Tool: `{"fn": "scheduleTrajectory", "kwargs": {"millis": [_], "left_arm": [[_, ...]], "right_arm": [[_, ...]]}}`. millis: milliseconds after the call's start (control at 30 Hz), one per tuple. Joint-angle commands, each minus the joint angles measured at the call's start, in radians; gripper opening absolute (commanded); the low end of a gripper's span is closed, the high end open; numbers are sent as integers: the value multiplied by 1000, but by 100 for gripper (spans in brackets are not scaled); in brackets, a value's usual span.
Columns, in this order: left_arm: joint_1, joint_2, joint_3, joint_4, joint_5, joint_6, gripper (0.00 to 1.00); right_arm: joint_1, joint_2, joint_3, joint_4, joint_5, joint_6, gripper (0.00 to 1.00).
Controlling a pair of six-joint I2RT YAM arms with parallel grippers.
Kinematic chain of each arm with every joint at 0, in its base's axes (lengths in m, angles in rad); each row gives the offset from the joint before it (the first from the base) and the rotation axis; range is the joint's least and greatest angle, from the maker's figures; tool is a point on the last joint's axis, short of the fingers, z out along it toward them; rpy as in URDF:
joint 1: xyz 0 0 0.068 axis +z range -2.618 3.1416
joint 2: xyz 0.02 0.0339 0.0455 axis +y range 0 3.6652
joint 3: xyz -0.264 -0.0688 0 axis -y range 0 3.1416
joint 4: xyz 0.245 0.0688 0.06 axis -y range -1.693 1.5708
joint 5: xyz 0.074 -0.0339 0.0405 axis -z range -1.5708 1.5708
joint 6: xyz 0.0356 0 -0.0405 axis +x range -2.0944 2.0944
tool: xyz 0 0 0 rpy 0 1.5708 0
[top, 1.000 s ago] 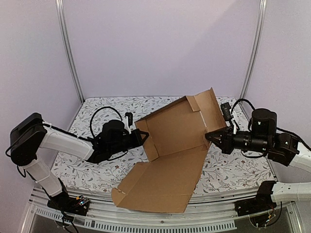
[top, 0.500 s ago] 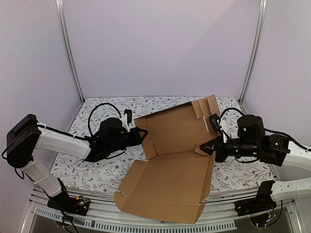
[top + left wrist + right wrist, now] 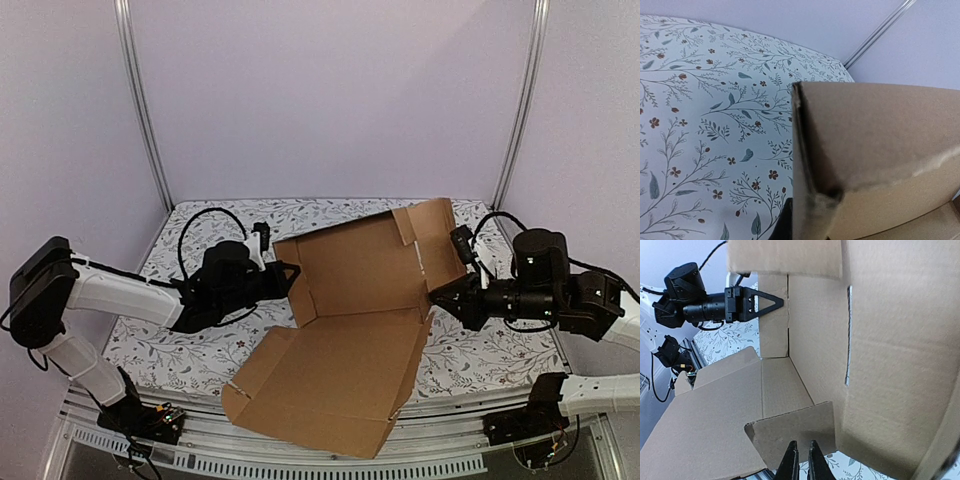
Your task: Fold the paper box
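The paper box [image 3: 350,330] is a brown cardboard sheet, half open in the middle of the table. Its back panel stands up and its front panel lies flat, reaching over the near edge. My left gripper [image 3: 290,275] is shut on the box's left side flap. In the left wrist view that flap [image 3: 875,130] fills the right half, and one dark finger [image 3: 782,226] shows beside its edge. My right gripper [image 3: 434,297] is at the box's right side. Its fingers [image 3: 801,447] are shut with only a thin slit, tips against the face of a small side flap [image 3: 790,427].
A floral cloth [image 3: 190,350] covers the table. Metal posts [image 3: 140,100] [image 3: 520,100] stand at the back corners against the lilac walls. A metal rail [image 3: 300,462] runs along the near edge under the overhanging front panel. In the right wrist view the left arm [image 3: 715,305] shows beyond the box.
The box has swung so that its front panel lies further left. My right gripper pushed in at the right side flap, then drew back to the right. My left gripper kept its hold.
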Motion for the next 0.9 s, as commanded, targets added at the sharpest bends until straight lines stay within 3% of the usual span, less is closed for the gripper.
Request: {"fn": "scheduleTrajectory", "kwargs": {"millis": [0, 400, 567, 700, 867], "left_arm": [[1, -46, -2, -8, -53, 59, 0], [-2, -117, -15, -94, -243, 156, 0], [-5, -155, -38, -98, -298, 185, 0], [-6, -182, -52, -82, -284, 237, 0], [-6, -233, -104, -10, -201, 309, 0]], "right_arm": [[2, -53, 74, -95, 27, -21, 8], [2, -94, 227, -270, 13, -77, 28], [2, -104, 275, -309, 126, -91, 42], [2, -89, 301, -327, 214, -120, 47], [2, -41, 325, -325, 210, -188, 49]]}}
